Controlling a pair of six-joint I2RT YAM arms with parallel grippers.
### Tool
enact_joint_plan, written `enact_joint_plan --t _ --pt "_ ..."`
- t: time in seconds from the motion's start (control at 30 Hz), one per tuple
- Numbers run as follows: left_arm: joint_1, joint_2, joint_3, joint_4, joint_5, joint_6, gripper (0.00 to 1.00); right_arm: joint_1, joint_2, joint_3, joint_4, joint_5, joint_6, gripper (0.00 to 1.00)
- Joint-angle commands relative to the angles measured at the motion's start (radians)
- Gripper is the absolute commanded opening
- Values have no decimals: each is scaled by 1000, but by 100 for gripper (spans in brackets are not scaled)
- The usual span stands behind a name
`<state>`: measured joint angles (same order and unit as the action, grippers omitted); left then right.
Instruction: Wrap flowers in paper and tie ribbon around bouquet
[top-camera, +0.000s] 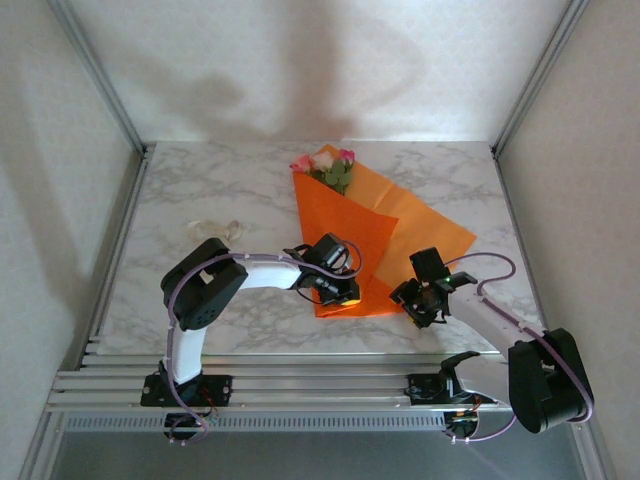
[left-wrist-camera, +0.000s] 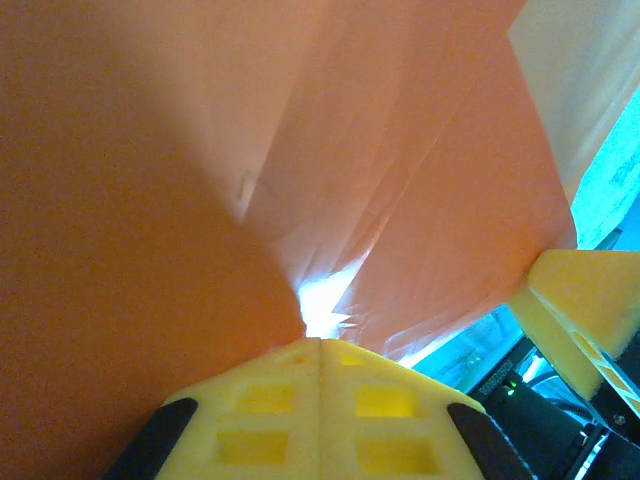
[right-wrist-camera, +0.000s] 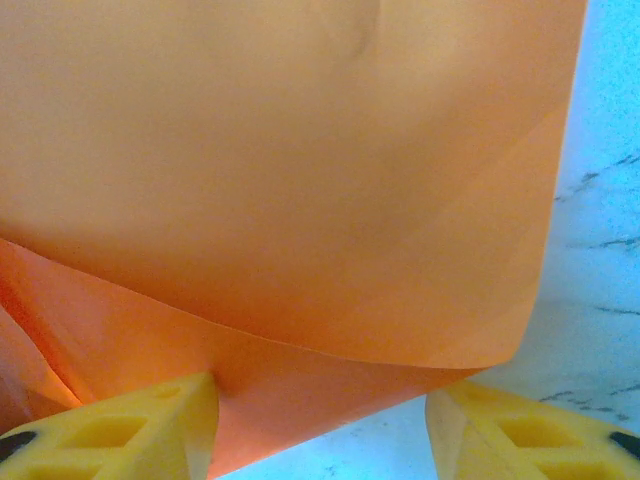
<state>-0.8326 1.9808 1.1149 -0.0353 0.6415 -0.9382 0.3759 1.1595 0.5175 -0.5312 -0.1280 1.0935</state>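
Observation:
The orange paper (top-camera: 375, 235) lies folded over on the marble, with the flowers (top-camera: 328, 166) poking out at its far end, pink and cream heads above green leaves. My left gripper (top-camera: 338, 290) is at the paper's narrow near end. In the left wrist view its fingers (left-wrist-camera: 320, 345) are shut, and folds of the paper (left-wrist-camera: 150, 200) run together at their tips. My right gripper (top-camera: 418, 302) sits at the paper's near right edge. It is open (right-wrist-camera: 320, 410), and a curled fold of the paper (right-wrist-camera: 300, 150) lies between its fingers. The ribbon (top-camera: 215, 228) lies loose to the left.
Bare marble table (top-camera: 200, 190) spreads to the left and behind the paper. Metal frame posts (top-camera: 100, 75) rise at the back corners. A slotted rail (top-camera: 300, 385) runs along the near edge, where both arm bases are mounted.

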Motion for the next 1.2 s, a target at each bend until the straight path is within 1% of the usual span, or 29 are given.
enact_joint_plan --t 0.0,0.1,0.2,0.3,0.33,0.37,0.43,0.5,0.57,0.63,0.67,0.73,0.87,0.97,1.17 --pt "-7 31 -17 -20 -44 16 0 -8 -22 -25 -4 25 7 58" --pt "-7 38 -17 -19 -44 17 0 -17 -57 -50 21 33 7 57" --pt "-7 40 -17 -21 -45 19 0 -46 -80 -76 106 21 -9 53" --pt "-7 42 -19 -24 -45 19 0 -71 -62 -100 190 2 -38 47" --pt "-7 42 -18 -25 -43 22 0 -76 -50 -110 223 -8 -43 43" --pt "-7 43 -17 -27 -43 21 0 -79 -38 -110 244 -14 -44 38" --pt "-7 44 -14 -31 -45 25 0 -82 -15 -105 265 -25 -44 24" --pt "-7 45 -12 -36 -49 26 0 -82 -10 -100 268 -30 -42 16" --pt "-5 46 -9 -43 -62 30 0 -80 -31 -92 241 -19 -42 6" --pt "1 49 -10 -43 -83 28 0 -78 -61 -92 213 -7 -50 3" --pt "6 53 -12 -40 -92 26 0 -72 -71 -54 194 -2 -56 0" --pt "21 64 -13 -34 -115 25 0 -50 -72 -30 163 2 -67 0" --pt "57 83 -1 -11 -114 23 0 13 -40 12 126 23 -77 0" --pt "59 81 16 -27 -115 31 0 45 -35 50 102 61 -96 0" --pt "59 63 -16 6 -116 16 0 107 4 161 83 87 -203 0"
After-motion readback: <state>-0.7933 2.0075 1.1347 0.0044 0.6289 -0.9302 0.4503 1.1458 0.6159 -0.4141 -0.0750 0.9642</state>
